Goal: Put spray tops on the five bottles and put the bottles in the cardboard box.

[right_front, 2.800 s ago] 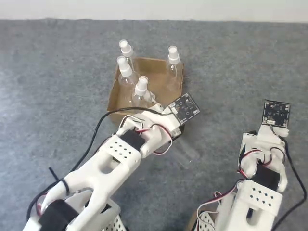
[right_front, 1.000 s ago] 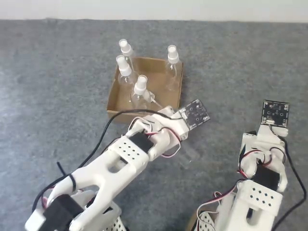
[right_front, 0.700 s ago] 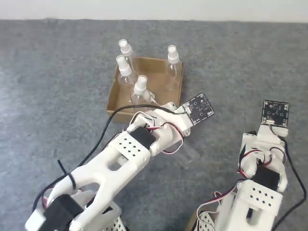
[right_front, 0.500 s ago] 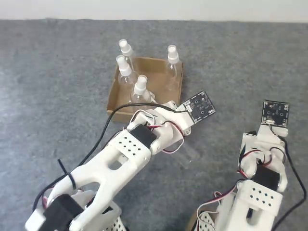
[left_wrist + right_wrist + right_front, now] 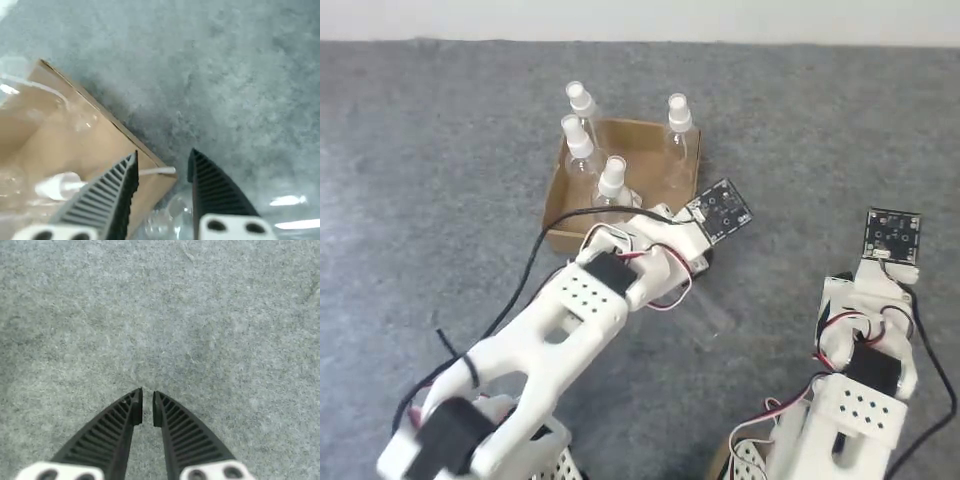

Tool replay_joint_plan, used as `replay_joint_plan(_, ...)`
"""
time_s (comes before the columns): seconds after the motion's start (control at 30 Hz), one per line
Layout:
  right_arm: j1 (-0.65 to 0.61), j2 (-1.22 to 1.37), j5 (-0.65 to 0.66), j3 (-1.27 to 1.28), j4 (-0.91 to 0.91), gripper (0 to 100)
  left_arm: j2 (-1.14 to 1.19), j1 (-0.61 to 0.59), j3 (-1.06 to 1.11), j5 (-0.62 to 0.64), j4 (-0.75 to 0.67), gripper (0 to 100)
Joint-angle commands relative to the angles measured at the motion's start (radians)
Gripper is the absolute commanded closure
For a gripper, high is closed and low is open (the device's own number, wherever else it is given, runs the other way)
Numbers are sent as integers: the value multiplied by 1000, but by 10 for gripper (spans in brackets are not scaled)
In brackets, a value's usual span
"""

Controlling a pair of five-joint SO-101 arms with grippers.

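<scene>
Capping step: fifth bottle [image 5: 706, 316] lies on surface [image 5: 430, 210] beside cardboard box [image 5: 556, 205] corner; left gripper [image 5: 164, 156] fingers apart, spray top [image 5: 57, 186] tube between them; right gripper [image 5: 147, 404] fingers together; next, likely: clamp top, seat in neck

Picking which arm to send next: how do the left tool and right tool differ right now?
The left tool is open; the right tool is shut. The left tool hangs over a corner of the cardboard box; the right tool hangs over bare grey carpet. Both are dark and ribbed.
</scene>
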Motion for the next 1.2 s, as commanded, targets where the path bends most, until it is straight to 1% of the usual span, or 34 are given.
replay_joint_plan(0.0, 4, -25, 11, -8, -22, 992, 74, -5, -36, 21, -63, 848)
replay_joint_plan(0.17, 4, -25, 11, -8, -22, 992, 100, 11, -53, 21, -64, 851)
replay_joint_plan(0.3, 4, -25, 11, -8, -22, 992, 106, 11, -61, 21, -66, 931)
replay_joint_plan(0.37, 4, -25, 11, -8, -22, 992, 107, 11, -67, 21, -66, 957)
replay_joint_plan(0.53, 4, -25, 11, -8, -22, 992, 98, 12, -67, 23, -63, 985)
replay_joint_plan(0.67, 4, -25, 11, -8, -22, 992, 77, 12, -70, 60, -57, 987)
replay_joint_plan(0.9, 4, -25, 11, -8, -22, 992, -25, 52, -110, 63, 61, 988)
replay_joint_plan(1.17, 4, -25, 11, -8, -22, 992, -35, 49, -183, 64, 149, 989)
